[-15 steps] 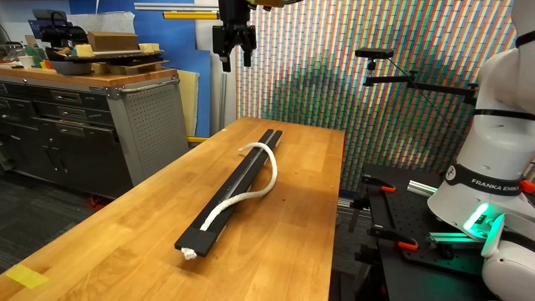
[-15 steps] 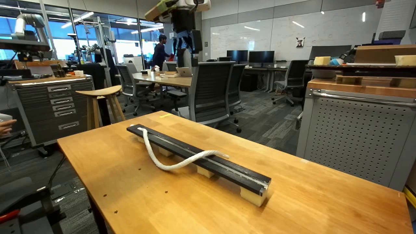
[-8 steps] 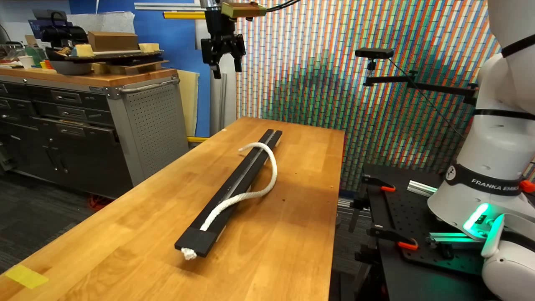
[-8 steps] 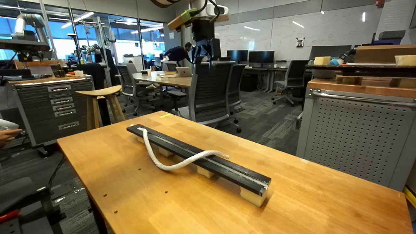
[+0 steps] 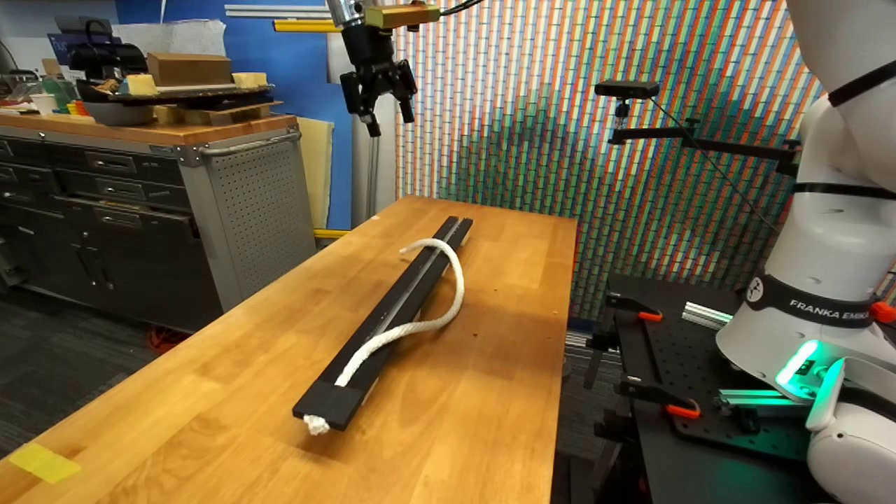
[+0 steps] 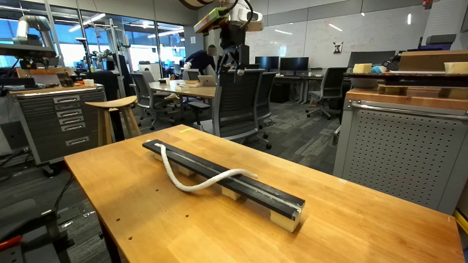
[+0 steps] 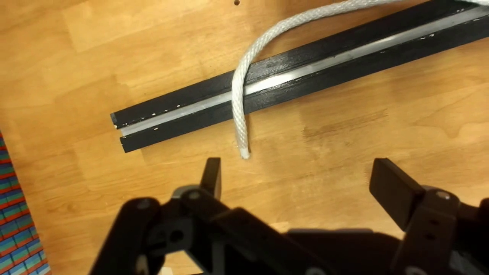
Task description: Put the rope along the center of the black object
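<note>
From above, all three views share the table.

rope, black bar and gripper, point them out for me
Rope (image 6: 193, 188): in an exterior view, on its bowed middle.
Black bar (image 7: 301, 56): in the wrist view, on its top surface.
Gripper (image 5: 391, 125): in an exterior view, midway between its fingertips.

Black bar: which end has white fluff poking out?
The solid-topped end, where the rope seems to go in; the other end has an open groove and nothing poking out.

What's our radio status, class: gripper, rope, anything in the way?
Gripper open, empty, above the table. Rope bowed off one side of the black bar, tip past the other. No obstruction seen.
</note>
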You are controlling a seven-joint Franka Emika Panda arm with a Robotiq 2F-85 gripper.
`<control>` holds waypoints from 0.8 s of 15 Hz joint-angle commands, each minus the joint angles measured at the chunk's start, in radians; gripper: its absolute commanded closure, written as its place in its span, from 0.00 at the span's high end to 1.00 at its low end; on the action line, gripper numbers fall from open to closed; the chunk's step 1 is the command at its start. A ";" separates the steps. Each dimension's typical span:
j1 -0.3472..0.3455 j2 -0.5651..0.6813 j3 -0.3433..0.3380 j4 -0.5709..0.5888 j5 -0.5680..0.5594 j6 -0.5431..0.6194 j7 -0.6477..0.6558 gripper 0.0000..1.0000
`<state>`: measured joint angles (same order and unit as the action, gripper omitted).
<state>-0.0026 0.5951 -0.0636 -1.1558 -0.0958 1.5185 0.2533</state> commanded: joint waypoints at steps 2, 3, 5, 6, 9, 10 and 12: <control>0.002 0.003 -0.004 0.013 0.003 -0.009 -0.002 1.00; 0.002 0.003 -0.004 0.014 0.003 -0.010 -0.002 1.00; 0.001 0.017 -0.006 0.025 0.004 -0.013 0.001 1.00; -0.004 0.032 -0.008 0.035 0.007 -0.021 0.002 1.00; -0.023 0.083 -0.022 0.053 0.021 -0.029 0.028 1.00; -0.029 0.095 -0.026 0.051 0.024 -0.029 0.035 1.00; -0.049 0.129 -0.033 0.055 0.038 -0.032 0.044 1.00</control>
<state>-0.0251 0.6676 -0.0852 -1.1490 -0.0928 1.5134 0.2751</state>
